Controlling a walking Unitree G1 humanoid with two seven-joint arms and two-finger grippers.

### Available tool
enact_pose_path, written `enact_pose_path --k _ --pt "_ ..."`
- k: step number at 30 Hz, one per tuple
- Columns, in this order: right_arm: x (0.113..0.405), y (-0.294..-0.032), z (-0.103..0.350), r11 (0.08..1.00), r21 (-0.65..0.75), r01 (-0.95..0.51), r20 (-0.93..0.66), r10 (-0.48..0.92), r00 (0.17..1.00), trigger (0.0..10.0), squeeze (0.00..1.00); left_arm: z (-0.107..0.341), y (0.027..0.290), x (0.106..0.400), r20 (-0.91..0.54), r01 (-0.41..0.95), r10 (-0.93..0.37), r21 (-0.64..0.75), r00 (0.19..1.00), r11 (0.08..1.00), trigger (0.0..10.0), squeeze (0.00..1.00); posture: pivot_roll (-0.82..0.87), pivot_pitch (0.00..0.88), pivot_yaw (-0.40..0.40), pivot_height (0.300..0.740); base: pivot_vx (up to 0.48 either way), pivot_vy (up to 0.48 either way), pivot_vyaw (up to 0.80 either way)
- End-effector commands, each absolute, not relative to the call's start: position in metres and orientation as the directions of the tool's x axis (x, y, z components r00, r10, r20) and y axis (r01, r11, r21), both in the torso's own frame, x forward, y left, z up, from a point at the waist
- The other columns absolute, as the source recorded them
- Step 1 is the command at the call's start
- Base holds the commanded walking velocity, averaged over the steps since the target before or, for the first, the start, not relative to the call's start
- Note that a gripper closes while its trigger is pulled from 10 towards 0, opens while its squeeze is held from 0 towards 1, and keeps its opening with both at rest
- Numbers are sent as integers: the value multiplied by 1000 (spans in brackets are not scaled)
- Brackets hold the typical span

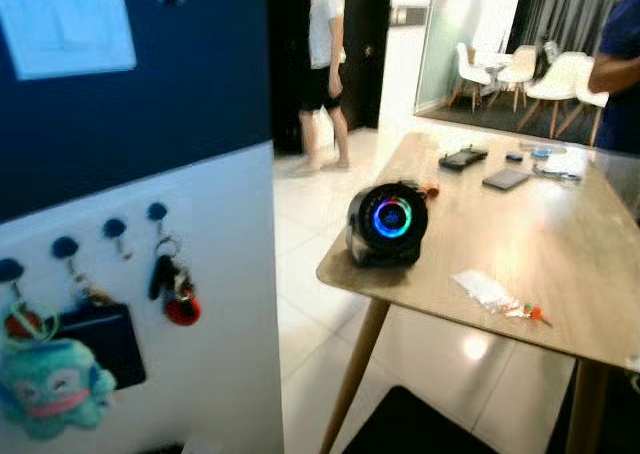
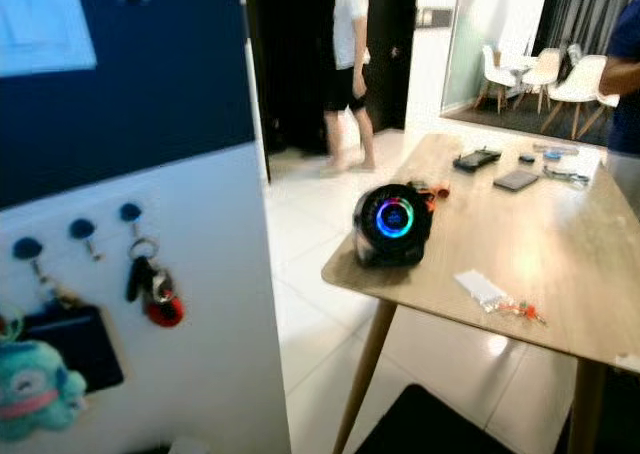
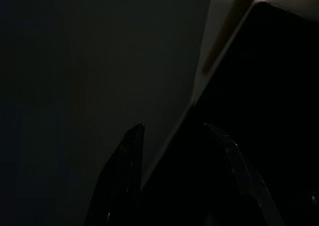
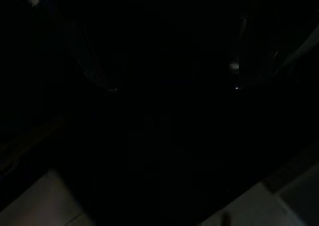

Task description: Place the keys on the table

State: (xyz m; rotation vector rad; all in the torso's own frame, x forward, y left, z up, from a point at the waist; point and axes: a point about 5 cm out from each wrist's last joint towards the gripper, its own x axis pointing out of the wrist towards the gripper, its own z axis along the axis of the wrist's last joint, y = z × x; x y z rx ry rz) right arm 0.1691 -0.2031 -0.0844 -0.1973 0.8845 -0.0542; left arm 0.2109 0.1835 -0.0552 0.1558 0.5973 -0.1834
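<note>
No words, brands or numbers can be read anywhere. The pale sheet (image 1: pixel 65 19) on the dark upper wall at far left looks blank, though blur may hide fine print. The round speaker (image 1: pixel 388 224) on the near end of the table (image 1: pixel 560 264) shows a glowing coloured ring, not letters.
</note>
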Motion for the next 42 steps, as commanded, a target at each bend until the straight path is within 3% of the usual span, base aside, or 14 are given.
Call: enact_pose_path --k 1,6,33,42 --pt "163 -199 -88 983 -179 -37 -777 -118 619 10000 0 -58 186 206 -586 209 -117 91 802 974 10000 0 9 0 27 740 0 -480 0" --pt "162 -200 -89 983 -181 -38 -783 -120 611 10000 0 -58 187 206 -586 208 -116 92 802 974 10000 0 9 0 27 740 0 -463 0" --pt "156 -202 -91 985 -175 -10 -790 -134 598 10000 0 -55 184 213 -576 220 -126 96 807 971 10000 0 5 2 42 740 0 0 0" --pt "158 -203 -90 985 -174 -7 -791 -135 596 10000 0 -55 184 213 -574 218 -125 95 809 971 10000 0 3 4 37 740 0 0 -677"
